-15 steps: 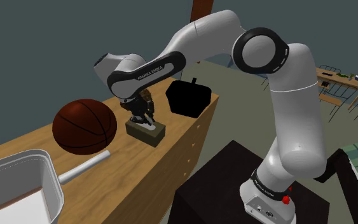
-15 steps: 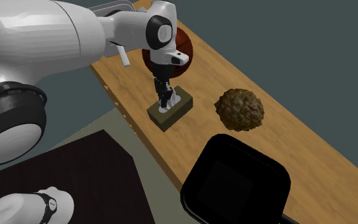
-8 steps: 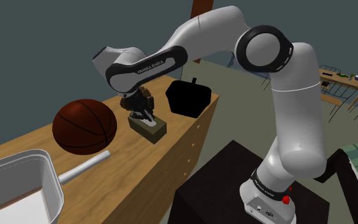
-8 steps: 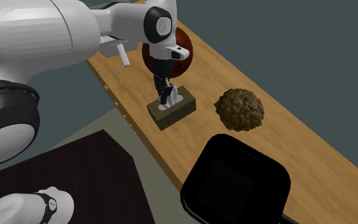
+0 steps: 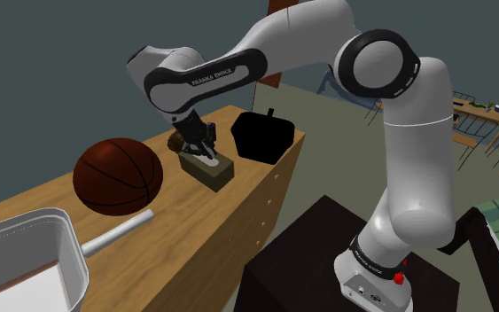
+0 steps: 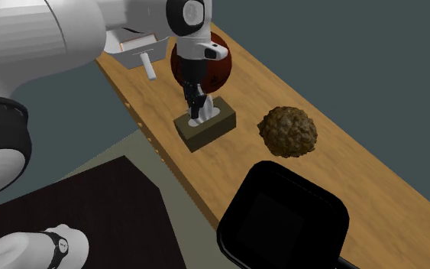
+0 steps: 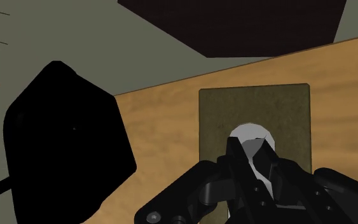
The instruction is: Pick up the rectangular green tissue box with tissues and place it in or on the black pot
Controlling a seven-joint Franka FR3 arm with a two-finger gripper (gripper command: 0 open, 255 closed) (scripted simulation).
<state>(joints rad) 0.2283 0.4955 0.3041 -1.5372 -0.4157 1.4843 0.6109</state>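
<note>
The tissue box (image 5: 214, 175) (image 6: 206, 131) (image 7: 288, 116) is a dull olive-green rectangle with a white tissue poking out of its top. My gripper (image 5: 205, 156) (image 6: 198, 116) (image 7: 254, 159) comes down on it from above, shut on the white tissue at the box's middle. The box hangs a little above the wooden top. The black pot (image 5: 261, 136) (image 6: 283, 218) (image 7: 63, 147) stands near the end of the wooden top, a short way from the box.
A dark red basketball (image 5: 117, 175) (image 6: 216, 59) sits just beyond the box. A brown lumpy ball (image 6: 288, 131) lies between box and pot, toward the far edge of the wooden top (image 6: 350, 172). A white pan (image 5: 26, 259) with a handle is at the shoulder view's lower left.
The gripper has risen with the tissue box in it, and the box has lifted slightly off the wooden top. The arm's forearm has swung upward.
</note>
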